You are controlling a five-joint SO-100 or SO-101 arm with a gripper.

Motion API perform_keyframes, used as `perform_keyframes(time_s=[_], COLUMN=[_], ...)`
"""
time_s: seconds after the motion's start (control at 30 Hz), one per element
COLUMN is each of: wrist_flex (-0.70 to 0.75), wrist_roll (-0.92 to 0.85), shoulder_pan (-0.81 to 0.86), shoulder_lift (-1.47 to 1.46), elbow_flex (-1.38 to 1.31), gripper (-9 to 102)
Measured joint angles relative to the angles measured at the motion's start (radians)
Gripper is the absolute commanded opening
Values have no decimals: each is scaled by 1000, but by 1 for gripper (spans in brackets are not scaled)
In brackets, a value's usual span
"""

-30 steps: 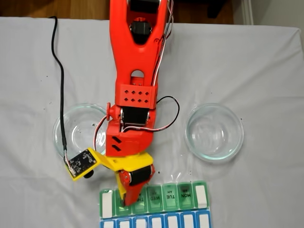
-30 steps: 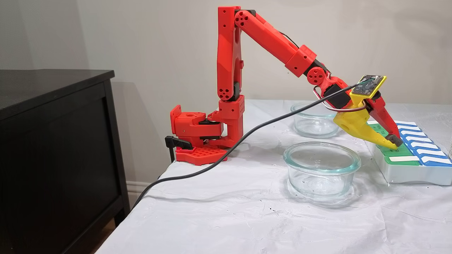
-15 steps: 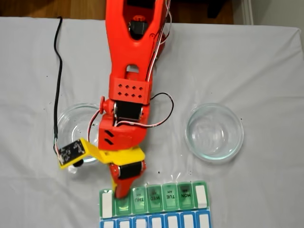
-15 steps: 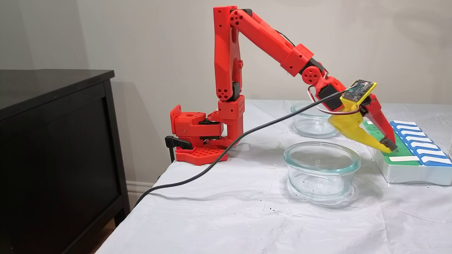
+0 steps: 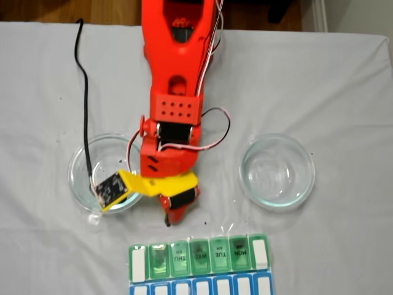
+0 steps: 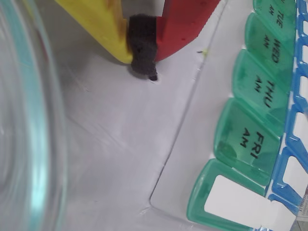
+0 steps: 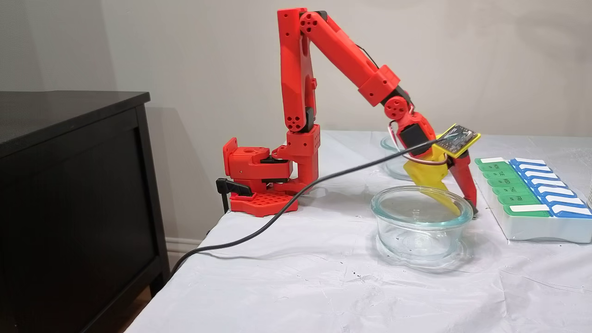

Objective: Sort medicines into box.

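Pulled back off the box (image 5: 199, 255), our gripper (image 6: 143, 65) now hangs between it and the glass dish (image 7: 420, 221).
We see its dark foam-tipped fingers clenched together, holding nothing.

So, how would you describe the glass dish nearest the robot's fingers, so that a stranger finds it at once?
Start from the red arm in the top-down fixed view. Two round clear glass dishes flank it on the white cloth. The wanted dish is the one on the left of that view, with the yellow camera mount and a black cable crossing over it.

I pull my end effector (image 5: 167, 222) back from the box (image 5: 199, 255); its tip now sits low over the desk (image 5: 344, 92), between box and glass dish (image 7: 420, 222).
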Motion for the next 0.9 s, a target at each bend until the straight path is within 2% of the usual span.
perform_keyframes(time_s=[0.1,0.23,0.3,0.43,0.5,0.9], wrist_flex=[11,114,242,591,687,1034], wrist_roll=[44,87,109,97,64,-55], shoulder_pan=[9,3,-11,-44,-67,-129], shoulder_lift=[133,359,512,911,1026,1103], elbow_flex=[71,153,209,249,267,407], gripper=[0,0,0,0,0,0])
